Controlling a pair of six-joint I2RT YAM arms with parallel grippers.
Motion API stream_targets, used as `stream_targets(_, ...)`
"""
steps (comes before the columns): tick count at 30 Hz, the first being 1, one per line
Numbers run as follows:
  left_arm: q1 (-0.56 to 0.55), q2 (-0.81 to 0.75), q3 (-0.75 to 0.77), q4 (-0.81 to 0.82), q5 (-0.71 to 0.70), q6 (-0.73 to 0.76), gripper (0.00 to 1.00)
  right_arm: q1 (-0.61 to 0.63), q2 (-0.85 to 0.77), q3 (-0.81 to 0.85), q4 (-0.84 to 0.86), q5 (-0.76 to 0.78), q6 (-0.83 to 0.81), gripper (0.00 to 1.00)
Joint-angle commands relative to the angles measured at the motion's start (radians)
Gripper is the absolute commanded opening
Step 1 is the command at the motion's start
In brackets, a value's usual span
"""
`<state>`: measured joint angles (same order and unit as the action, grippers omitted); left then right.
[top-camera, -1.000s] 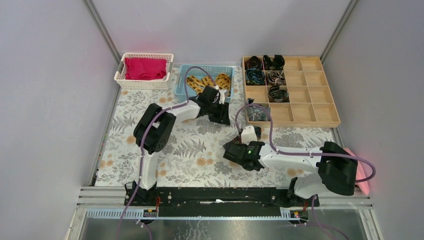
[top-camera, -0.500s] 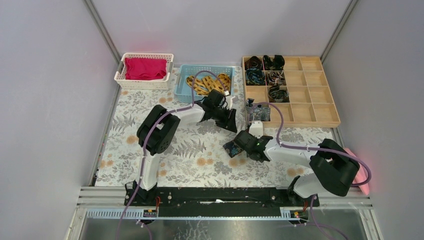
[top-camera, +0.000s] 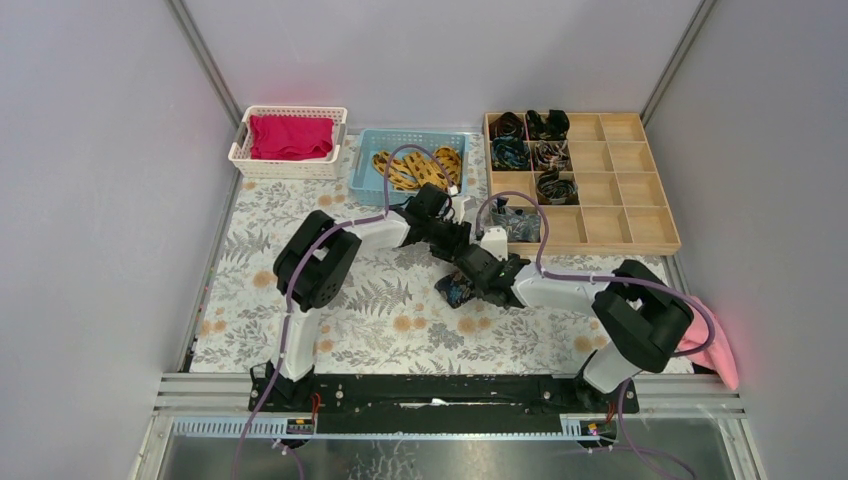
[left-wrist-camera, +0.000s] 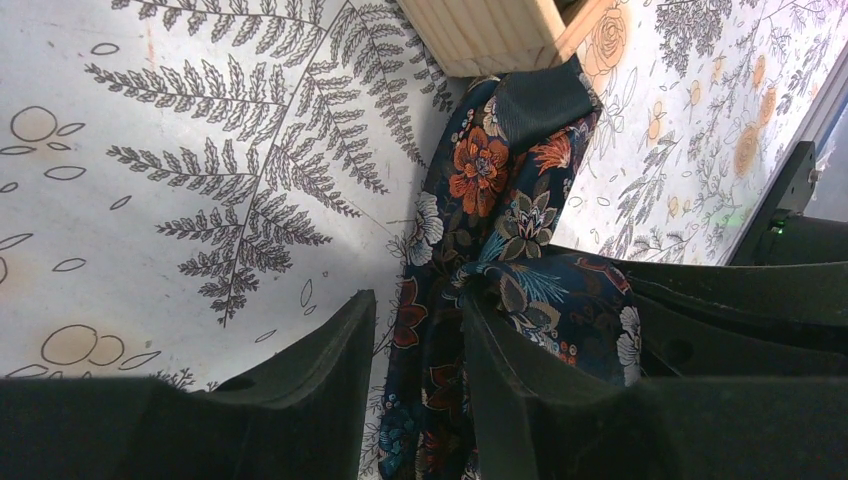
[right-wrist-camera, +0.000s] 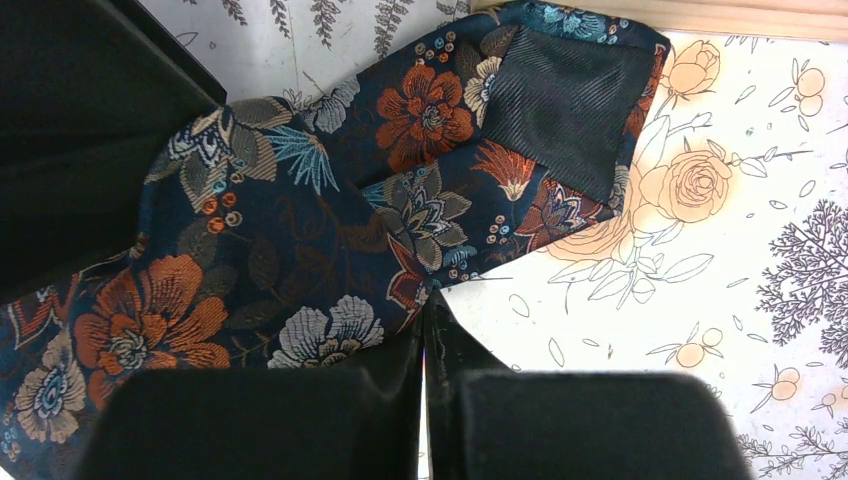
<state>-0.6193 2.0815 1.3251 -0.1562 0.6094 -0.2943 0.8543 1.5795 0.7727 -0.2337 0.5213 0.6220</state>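
Observation:
A dark navy tie with orange and white flowers lies crumpled on the fern-print table near the wooden tray's corner. My right gripper is shut, pinching the tie at its edge. In the top view that gripper sits right over the cloth. My left gripper is open, and a fold of the tie runs between its fingers. Seen from above, the left gripper stands just behind the right one, almost touching it.
A wooden compartment tray with rolled ties stands at the back right, its corner close to the tie. A blue basket with yellow patterned pieces and a white basket with red cloth stand at the back. Pink cloth hangs at the right edge.
My right gripper has carried the tie left and farther from the bases, toward the left gripper. The left gripper has swung right and nearer, down onto the tie.

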Motion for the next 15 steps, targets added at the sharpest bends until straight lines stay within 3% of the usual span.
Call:
stream_targets(1,0.001,-0.011,-0.016,-0.027,-0.063,0.024,0.47,-0.008,-0.041,0.001,-0.021,-0.021,-0.005,0.00)
stream_targets(5,0.001,-0.013,0.030,-0.069,-0.173,0.022,0.66,-0.006,-0.143,0.004,-0.085,0.008,0.001,0.01)
stream_targets(9,0.010,-0.059,0.106,-0.116,-0.306,0.042,0.84,-0.006,-0.286,-0.010,-0.139,0.026,-0.002,0.15)
stream_targets(11,0.010,-0.102,0.142,-0.128,-0.360,0.058,0.98,-0.006,-0.357,-0.018,-0.166,0.031,-0.006,0.19)
stream_targets(15,0.010,-0.153,0.188,-0.137,-0.372,0.113,0.99,-0.006,-0.477,-0.038,-0.198,0.036,-0.010,0.22)
